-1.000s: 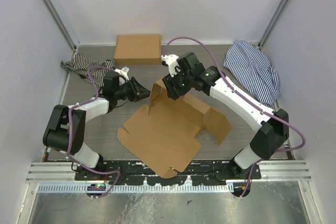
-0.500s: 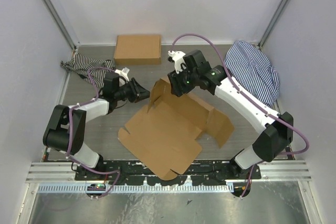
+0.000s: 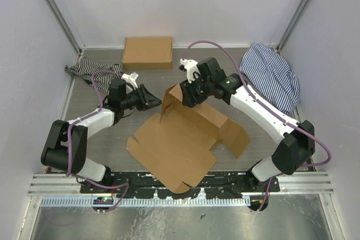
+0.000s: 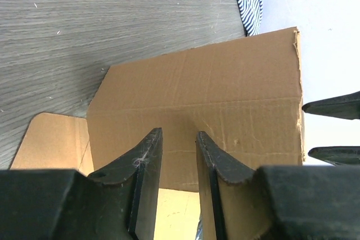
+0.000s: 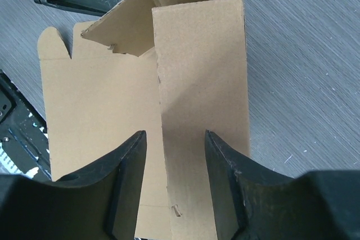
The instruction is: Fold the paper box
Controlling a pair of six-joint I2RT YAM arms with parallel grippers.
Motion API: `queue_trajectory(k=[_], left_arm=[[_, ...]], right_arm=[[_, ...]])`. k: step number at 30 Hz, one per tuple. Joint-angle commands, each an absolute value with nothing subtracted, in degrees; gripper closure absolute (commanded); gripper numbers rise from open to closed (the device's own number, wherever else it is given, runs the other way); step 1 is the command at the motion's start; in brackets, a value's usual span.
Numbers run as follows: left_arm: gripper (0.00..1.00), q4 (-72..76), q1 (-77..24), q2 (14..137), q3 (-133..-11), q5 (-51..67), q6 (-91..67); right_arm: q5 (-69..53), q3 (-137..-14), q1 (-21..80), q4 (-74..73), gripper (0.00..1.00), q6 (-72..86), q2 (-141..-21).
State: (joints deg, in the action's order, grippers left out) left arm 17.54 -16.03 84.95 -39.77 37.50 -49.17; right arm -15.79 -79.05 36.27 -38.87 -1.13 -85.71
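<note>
The paper box (image 3: 174, 144) lies mostly flat as a brown die-cut sheet mid-table, with one far panel (image 3: 170, 100) standing up. My left gripper (image 3: 159, 101) is level with this panel on its left, open, tips close to its face. In the left wrist view the standing panel (image 4: 214, 99) fills the space beyond the left gripper (image 4: 179, 134), and nothing lies between the jaws. My right gripper (image 3: 187, 98) hangs over the panel's right side, open. From the right wrist the right gripper (image 5: 173, 134) straddles a crease of the box (image 5: 197, 82) without holding it.
A second closed brown box (image 3: 147, 52) sits at the back wall. A dark striped cloth (image 3: 90, 72) lies at the back left and a blue striped cloth (image 3: 273, 77) at the back right. Enclosure walls stand on three sides; a metal rail (image 3: 180, 186) runs along the front.
The right gripper lifted back a little, then came down toward the standing panel, its jaws narrowing slightly. The left gripper stayed almost in place and its elbow dropped.
</note>
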Motion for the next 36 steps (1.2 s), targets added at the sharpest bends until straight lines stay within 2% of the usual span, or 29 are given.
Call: queue_trajectory(k=[1, 8, 16, 21, 36], left_arm=[[0.62, 17.31, -16.81, 85.60, -39.02, 37.94, -47.31], [0.59, 16.99, -18.95, 83.90, -38.79, 35.67, -43.79], [0.52, 16.20, -24.21, 79.71, -37.44, 21.57, -33.49], [0.48, 21.96, -25.91, 80.64, -36.15, 17.63, -31.56], [0.45, 44.30, -28.47, 88.41, -30.54, 15.78, -31.90]], right_arm=[[-15.65, -78.14, 36.47, -39.20, 0.49, -0.23, -84.02], [-16.11, -77.80, 36.47, -39.13, 0.49, 0.04, -84.37], [-17.26, -77.61, 36.47, -38.69, 0.51, 0.02, -84.81], [-17.63, -77.43, 36.46, -38.45, 0.51, 0.00, -85.07], [-18.45, -77.97, 36.46, -38.67, 0.52, 0.00, -85.96]])
